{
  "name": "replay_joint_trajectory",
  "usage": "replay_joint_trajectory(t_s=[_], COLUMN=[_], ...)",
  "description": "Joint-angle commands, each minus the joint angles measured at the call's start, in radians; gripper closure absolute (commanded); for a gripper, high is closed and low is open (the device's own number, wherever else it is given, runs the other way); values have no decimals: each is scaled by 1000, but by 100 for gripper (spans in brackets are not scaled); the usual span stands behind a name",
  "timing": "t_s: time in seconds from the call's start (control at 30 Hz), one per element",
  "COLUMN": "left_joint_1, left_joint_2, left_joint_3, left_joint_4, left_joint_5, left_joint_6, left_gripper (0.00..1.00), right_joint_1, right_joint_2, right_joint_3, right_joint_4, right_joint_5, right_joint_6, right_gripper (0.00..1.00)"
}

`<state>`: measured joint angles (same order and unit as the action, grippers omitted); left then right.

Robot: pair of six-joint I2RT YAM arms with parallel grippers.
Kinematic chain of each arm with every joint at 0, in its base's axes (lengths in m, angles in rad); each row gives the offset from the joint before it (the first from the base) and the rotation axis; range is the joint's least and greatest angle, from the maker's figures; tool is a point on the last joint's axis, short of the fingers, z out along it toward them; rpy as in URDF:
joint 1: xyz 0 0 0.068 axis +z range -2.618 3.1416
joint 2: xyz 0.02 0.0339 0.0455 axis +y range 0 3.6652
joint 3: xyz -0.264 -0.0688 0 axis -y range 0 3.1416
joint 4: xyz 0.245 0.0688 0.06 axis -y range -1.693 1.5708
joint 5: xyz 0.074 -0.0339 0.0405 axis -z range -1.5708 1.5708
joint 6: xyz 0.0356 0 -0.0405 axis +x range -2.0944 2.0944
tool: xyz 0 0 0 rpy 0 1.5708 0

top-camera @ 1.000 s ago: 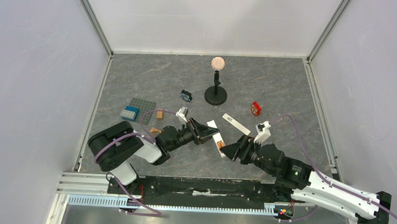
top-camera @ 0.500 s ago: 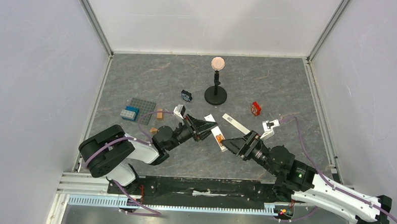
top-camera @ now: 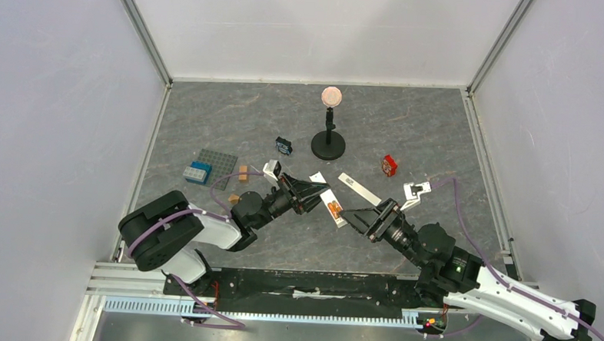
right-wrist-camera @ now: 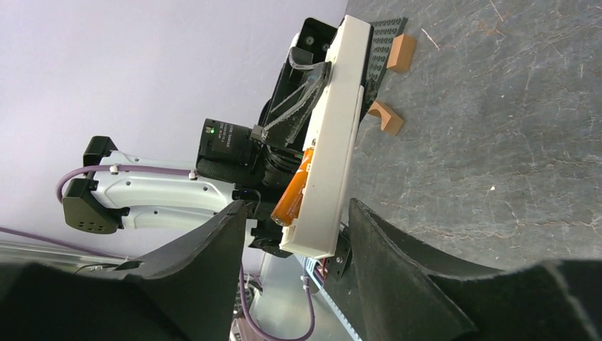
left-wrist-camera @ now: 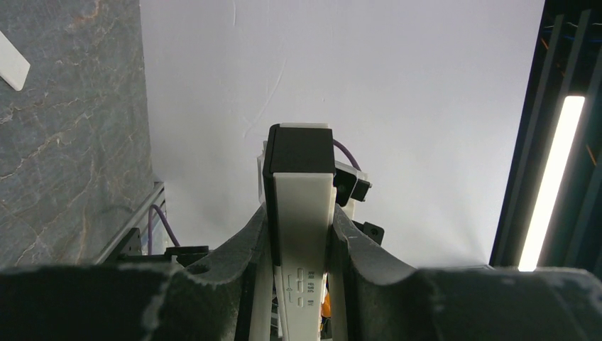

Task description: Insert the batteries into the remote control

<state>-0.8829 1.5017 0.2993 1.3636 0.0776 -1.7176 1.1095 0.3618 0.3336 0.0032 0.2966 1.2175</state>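
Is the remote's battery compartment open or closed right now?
Open: the right wrist view shows a battery exposed in the remote control, sticking out, no cover over it.

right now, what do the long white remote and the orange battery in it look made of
The long slim white remote control looks like matte moulded plastic: even white, crisp edges. The small orange-copper battery in its bay seems metal under a glossy wrap, given its sheen.

My left pincer (left-wrist-camera: 299, 229) is matte black; the remote control (left-wrist-camera: 304, 206) is white with a black end cap, a battery (right-wrist-camera: 294, 192) orange-copper, the counter (top-camera: 232, 121) dark grey with pale marble veining.
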Motion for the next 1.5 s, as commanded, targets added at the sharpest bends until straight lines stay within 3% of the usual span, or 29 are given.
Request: replay_joint_trajectory(t_s=[0.0,0.73,1.07,1.13,1.3,1.47], left_joint_1=[-4,-5,-5,-5,-4,-4], left_joint_2=[-36,-73,-207,-252,-359,-421], left_joint_3=[29,47,57,59,76,100], left_joint_4=[50,5,-196,-276,-457,-564], left_joint_5=[-18,22,48,40,18,20], left_joint_6=[-57,1,189,233,341,417], left_gripper=[98,98,98,98,98,98], right_joint_1=[0,-1,-1,-1,-1,-1], right_joint_2=[11,86,141,144,127,118], right_joint_3=[5,18,35,37,49,82], right_joint_4=[47,26,-68,-81,-83,-83], right_joint_5=[25,49,16,8,8,7], right_joint_6=[-29,34,122,123,92,27], right_gripper=[45,69,75,70,39,31])
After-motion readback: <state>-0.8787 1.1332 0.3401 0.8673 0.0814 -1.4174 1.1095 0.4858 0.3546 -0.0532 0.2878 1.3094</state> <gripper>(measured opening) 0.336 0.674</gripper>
